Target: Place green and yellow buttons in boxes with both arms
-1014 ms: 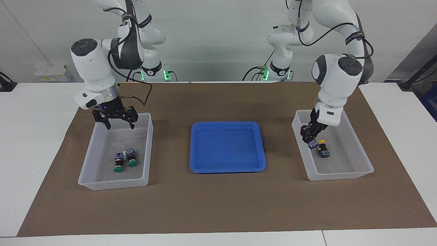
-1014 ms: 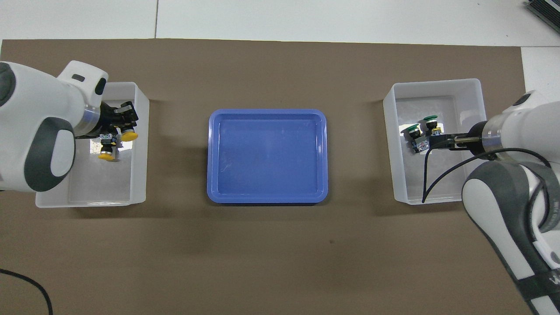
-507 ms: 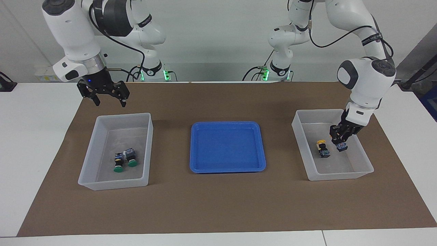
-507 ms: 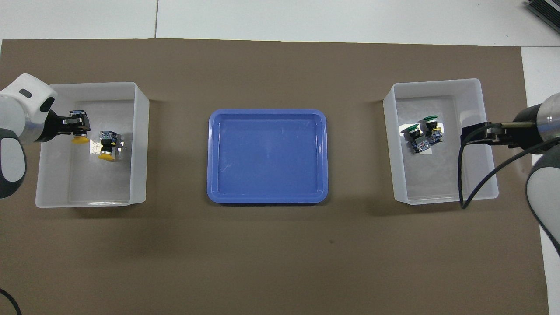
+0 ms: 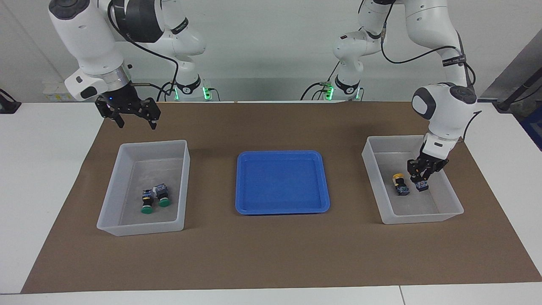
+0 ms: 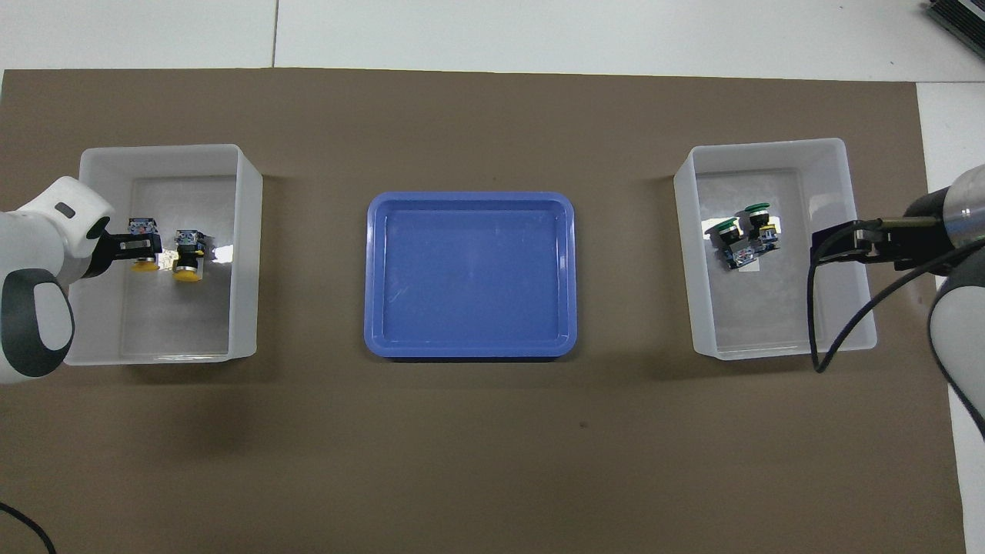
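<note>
Two green buttons (image 5: 161, 194) lie side by side in the box (image 5: 144, 228) toward the right arm's end; they also show in the overhead view (image 6: 740, 231). My right gripper (image 5: 132, 123) is open and empty, raised over the mat by the side of that box nearest the robots. In the box (image 5: 423, 218) toward the left arm's end, one yellow button (image 5: 400, 185) lies on the floor. My left gripper (image 5: 420, 174) is low inside this box, shut on the second yellow button (image 5: 422, 185), right beside the first. The overhead view shows this gripper (image 6: 137, 246) across the held button (image 6: 142, 266).
A shallow blue tray (image 5: 281, 182) with nothing in it sits mid-mat between the two boxes. A brown mat (image 5: 271, 254) covers the table. A black cable hangs from the right arm's wrist (image 6: 816, 323) over its box.
The right gripper rose out of the green buttons' box and now holds still. The left gripper carried its yellow button across its box, then lowered it beside the other yellow button.
</note>
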You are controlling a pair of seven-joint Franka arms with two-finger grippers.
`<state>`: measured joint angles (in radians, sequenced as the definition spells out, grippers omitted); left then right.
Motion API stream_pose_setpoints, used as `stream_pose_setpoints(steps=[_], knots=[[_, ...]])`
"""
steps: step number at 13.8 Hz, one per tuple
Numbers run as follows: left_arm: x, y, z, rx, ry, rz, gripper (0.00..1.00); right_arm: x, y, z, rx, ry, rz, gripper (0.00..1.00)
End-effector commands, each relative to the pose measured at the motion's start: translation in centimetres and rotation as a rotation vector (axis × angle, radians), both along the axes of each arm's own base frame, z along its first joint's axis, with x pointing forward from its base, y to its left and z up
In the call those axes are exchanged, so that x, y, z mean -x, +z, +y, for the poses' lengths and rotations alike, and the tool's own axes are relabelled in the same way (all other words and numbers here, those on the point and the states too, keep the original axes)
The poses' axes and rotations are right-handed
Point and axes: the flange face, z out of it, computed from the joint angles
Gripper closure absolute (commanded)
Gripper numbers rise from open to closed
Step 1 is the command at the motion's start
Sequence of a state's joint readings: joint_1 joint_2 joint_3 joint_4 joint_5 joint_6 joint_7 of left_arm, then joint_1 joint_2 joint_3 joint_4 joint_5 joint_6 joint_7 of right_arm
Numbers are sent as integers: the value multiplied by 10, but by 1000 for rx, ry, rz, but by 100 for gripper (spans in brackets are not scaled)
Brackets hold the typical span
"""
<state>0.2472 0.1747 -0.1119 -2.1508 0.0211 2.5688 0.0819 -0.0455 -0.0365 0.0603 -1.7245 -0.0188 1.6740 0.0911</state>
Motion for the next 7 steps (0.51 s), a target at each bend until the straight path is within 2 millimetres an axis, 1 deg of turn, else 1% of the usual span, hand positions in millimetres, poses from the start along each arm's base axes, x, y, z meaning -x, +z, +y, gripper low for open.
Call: stream_pose_setpoints(steps=[1,2,3,4,5,6,7], knots=[[4,-7,7,-10,-30,-9,87,7,0,5,-38,-13,42,0],[4,-8,7,-9,-27,-8,57,7,0,5,-40,-13,42,0],[4,-6,6,-9,-30,-9,29,7,1,5,-40,-13,36,0],[2,-5,4,-10,-35,-8,17,6,1,5,-41,2,30,0],[0,-3,0,-11,-44,-11,12,6,1,5,-40,38,30,0],[-3,3,-3,-13,-49,-20,11,5,1,4,-43,73,27,0],[-5,11,-5,-12,-52,-10,11,5,2,2,-43,67,23,0]])
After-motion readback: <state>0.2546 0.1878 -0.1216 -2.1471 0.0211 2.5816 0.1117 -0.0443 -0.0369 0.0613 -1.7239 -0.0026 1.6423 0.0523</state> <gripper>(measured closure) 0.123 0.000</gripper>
